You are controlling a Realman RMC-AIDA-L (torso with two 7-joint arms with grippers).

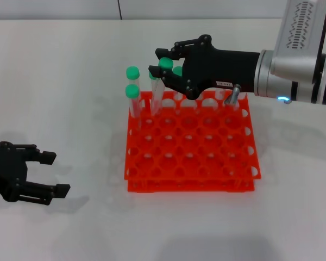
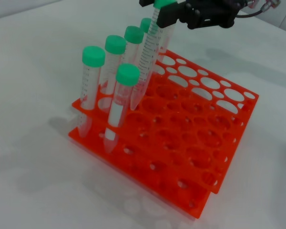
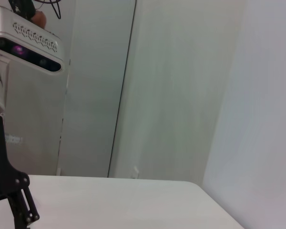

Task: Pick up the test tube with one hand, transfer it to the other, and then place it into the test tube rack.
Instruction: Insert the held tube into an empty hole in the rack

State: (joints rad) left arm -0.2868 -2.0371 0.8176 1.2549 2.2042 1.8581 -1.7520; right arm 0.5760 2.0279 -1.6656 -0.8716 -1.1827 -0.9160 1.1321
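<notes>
My right gripper [image 1: 158, 62] reaches in from the right over the back-left corner of the orange-red test tube rack [image 1: 193, 184]. It is shut on the test tube [image 1: 158, 91], a clear tube with a green cap, held just under the cap. The tube leans, and its lower end sits at a hole in the rack's top tier. The left wrist view shows the same tilted test tube [image 2: 147, 64], the right gripper [image 2: 168, 13] at its top and the rack [image 2: 202, 168]. My left gripper [image 1: 55, 174] is held open and empty above the table, left of the rack.
Several other green-capped tubes [image 1: 132, 91] [image 2: 92, 76] stand in the rack's back-left holes, close around the held one. A small metal piece [image 1: 232, 95] on my right arm shows above the rack's back right. White table [image 1: 70, 81] surrounds the rack.
</notes>
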